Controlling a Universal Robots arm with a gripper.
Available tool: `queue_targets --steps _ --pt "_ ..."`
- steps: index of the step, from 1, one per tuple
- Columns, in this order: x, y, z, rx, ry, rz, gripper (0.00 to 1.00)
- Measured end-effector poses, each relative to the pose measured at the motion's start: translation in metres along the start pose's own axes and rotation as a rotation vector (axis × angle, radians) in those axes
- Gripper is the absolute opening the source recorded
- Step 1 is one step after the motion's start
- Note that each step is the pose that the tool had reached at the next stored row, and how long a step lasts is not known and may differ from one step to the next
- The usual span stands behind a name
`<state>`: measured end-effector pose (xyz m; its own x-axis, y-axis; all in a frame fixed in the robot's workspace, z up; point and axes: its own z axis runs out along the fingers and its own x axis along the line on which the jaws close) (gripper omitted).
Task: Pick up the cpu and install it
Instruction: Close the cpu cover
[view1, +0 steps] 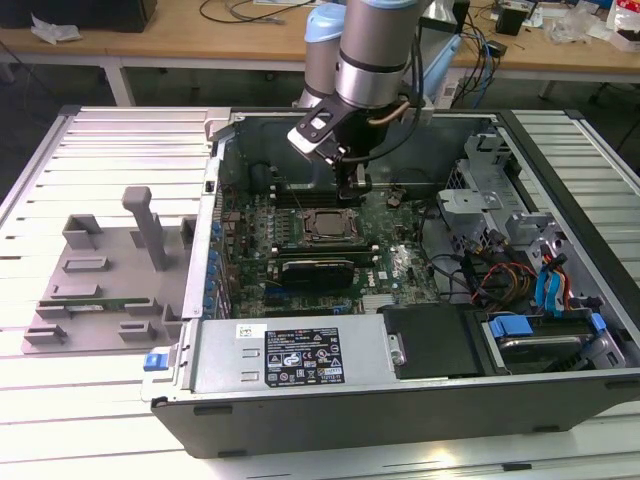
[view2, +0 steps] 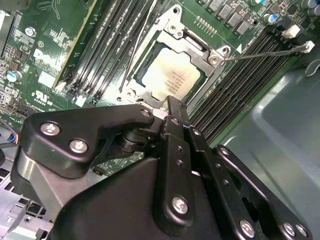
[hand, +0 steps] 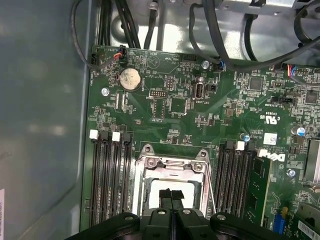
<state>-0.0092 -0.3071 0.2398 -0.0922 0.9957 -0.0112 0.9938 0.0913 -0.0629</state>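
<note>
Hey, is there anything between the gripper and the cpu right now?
Nothing visible. In the second wrist view the shut gripper hangs right over the cpu, which lies inside the metal socket frame on the green board. The frame only rings its edge, so its shiny top is bare.

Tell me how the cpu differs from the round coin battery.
The cpu is square; the coin battery is round. The cpu is the larger of the two. The cpu lies in the metal socket frame; the coin battery sits near the edge of the motherboard. Both are flat and silvery.
</note>
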Motion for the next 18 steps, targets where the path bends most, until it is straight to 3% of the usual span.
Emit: queue_targets --steps 6,18 --pt "0.0007 -0.0065 0.0042 0.0 0.0 0.0 0.11" --pt "0.0029 -0.0236 0.025 0.0 0.0 0.0 0.11"
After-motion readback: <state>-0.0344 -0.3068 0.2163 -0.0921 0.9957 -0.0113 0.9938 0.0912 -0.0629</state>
